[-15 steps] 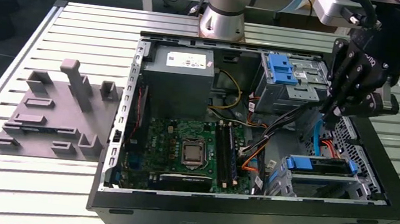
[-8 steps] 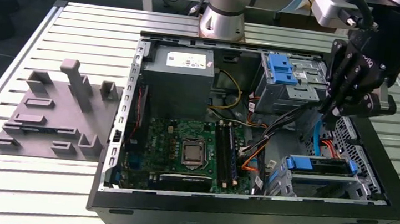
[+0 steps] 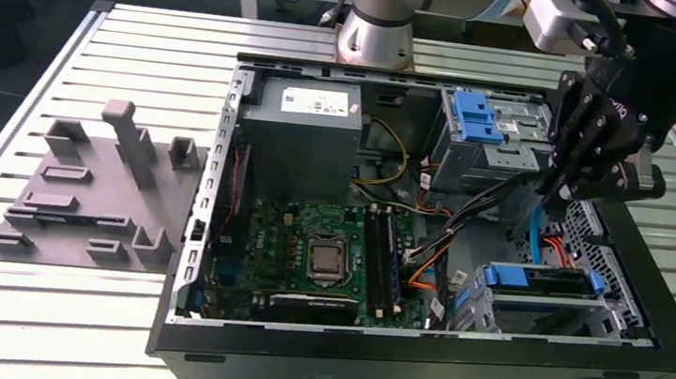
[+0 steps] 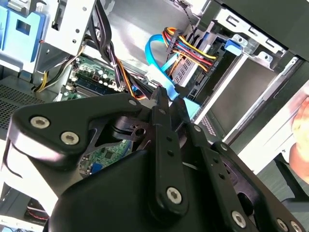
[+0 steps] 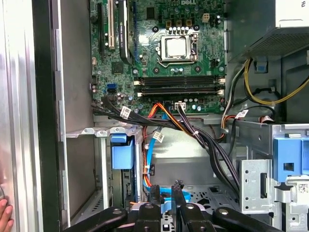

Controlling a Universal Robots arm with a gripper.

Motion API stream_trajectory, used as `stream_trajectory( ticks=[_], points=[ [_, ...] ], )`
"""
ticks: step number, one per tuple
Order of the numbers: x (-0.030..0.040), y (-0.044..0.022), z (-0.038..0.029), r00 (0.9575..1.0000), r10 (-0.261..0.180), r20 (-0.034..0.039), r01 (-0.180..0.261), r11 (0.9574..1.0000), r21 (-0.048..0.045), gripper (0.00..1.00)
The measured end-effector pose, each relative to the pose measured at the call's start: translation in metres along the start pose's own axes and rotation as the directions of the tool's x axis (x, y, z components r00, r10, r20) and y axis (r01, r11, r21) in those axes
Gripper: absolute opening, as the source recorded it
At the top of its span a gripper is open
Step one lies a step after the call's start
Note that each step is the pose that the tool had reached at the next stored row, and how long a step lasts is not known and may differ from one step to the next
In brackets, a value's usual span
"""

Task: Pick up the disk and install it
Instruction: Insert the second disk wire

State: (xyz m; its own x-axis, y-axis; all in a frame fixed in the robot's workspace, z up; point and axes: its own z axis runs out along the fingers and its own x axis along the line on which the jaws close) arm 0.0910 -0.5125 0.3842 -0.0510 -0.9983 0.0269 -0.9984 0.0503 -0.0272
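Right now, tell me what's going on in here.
The arm's gripper hangs inside the open computer case, close to a blue cable. The disk appears to sit in its bay below, blue end showing, and the gripper is not touching it. A person's hand rests at the table's edge.

Disk (image 3: 539,279) with blue end tab, seated in lower drive bay

Black multi-link metal gripper (image 3: 561,187) on grey arm (image 3: 378,24), pointing down, fingers (image 5: 154,193) nearly together. Person's fingertips (image 5: 5,215) at edge.
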Motion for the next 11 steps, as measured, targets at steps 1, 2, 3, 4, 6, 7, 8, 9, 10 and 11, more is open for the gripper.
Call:
stream_trajectory(
  ticks=[1,2,3,4,6,7,8,9,10,11],
  points=[
    [0.0000,0.0000,0.0004,1.0000,0.000,-0.0002,0.000,1.0000,0.0000,0.24],
    [0.0000,0.0000,0.0009,1.0000,0.000,-0.0007,0.000,1.0000,0.0000,0.24],
    [-0.0001,-0.0001,0.0013,1.0000,0.001,-0.0016,-0.001,1.0000,0.0000,0.24],
    [-0.0001,-0.0001,0.0019,1.0000,0.001,-0.0027,-0.001,1.0000,0.0001,0.24],
    [-0.0001,-0.0002,0.0028,1.0000,0.001,-0.0047,-0.001,1.0000,0.0002,0.24],
    [-0.0001,-0.0002,0.0032,1.0000,0.002,-0.0060,-0.002,1.0000,0.0002,0.24],
    [-0.0001,-0.0003,0.0037,1.0000,0.002,-0.0076,-0.002,1.0000,0.0003,0.24],
    [-0.0001,-0.0004,0.0040,1.0000,0.002,-0.0093,-0.002,1.0000,0.0004,0.24],
    [-0.0001,-0.0004,0.0045,0.9999,0.002,-0.0111,-0.002,1.0000,0.0005,0.24],
    [-0.0002,-0.0006,0.0048,0.9999,0.002,-0.0130,-0.002,1.0000,0.0006,0.24]
  ],
)
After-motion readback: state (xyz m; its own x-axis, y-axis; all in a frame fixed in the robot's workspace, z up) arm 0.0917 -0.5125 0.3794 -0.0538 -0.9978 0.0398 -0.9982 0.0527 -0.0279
